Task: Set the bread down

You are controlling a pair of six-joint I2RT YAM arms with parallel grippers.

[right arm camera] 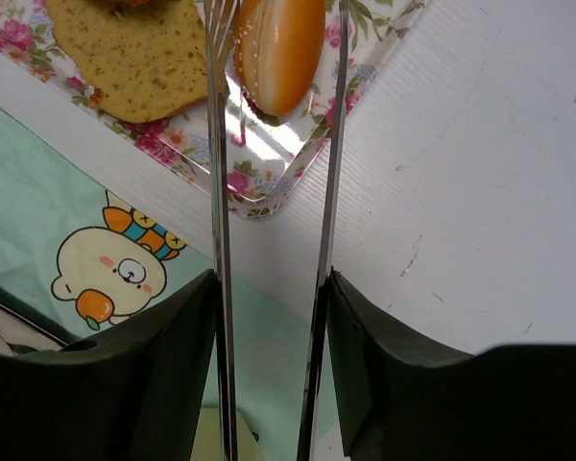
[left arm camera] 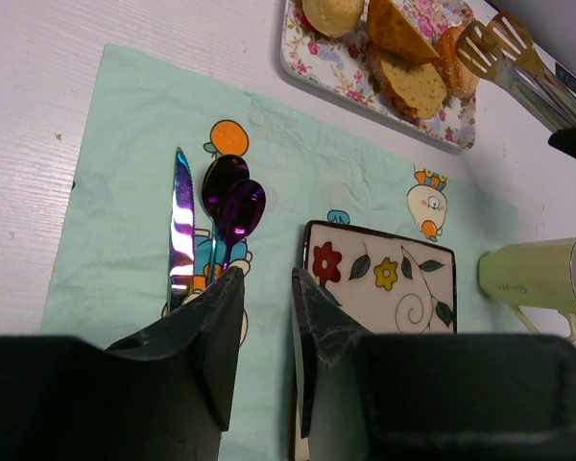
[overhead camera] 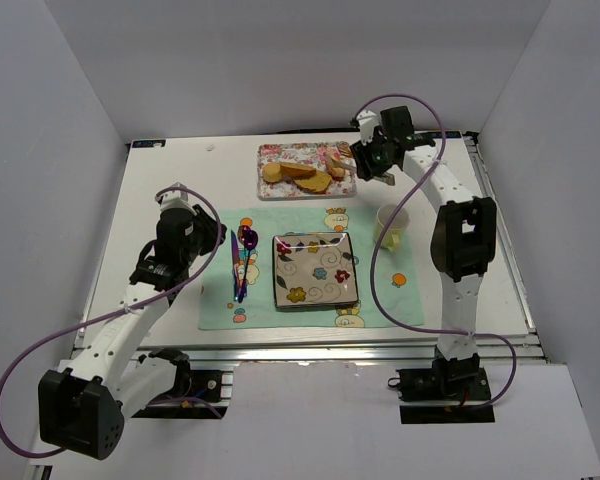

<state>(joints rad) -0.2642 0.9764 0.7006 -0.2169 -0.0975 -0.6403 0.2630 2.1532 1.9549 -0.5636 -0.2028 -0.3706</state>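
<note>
Several golden-brown bread pieces [overhead camera: 302, 176] lie on a flowered tray [overhead camera: 270, 153] at the back of the table. My right gripper [overhead camera: 378, 160] is shut on metal tongs [right arm camera: 220, 192]. The tong tips stand either side of an oval roll [right arm camera: 278, 48] at the tray's right end; I cannot tell whether they squeeze it. A toasted slice [right arm camera: 134, 58] lies beside it. The square flowered plate [overhead camera: 315, 270] sits empty on the green mat. My left gripper [left arm camera: 267, 274] is slightly open and empty, hovering at the mat's left edge, left of the cutlery.
A shiny knife [left arm camera: 181, 226] and two purple spoons [left arm camera: 235, 206] lie on the mat [overhead camera: 380, 290] left of the plate. A pale green cup [overhead camera: 392, 225] stands upright right of the plate. White walls enclose the table.
</note>
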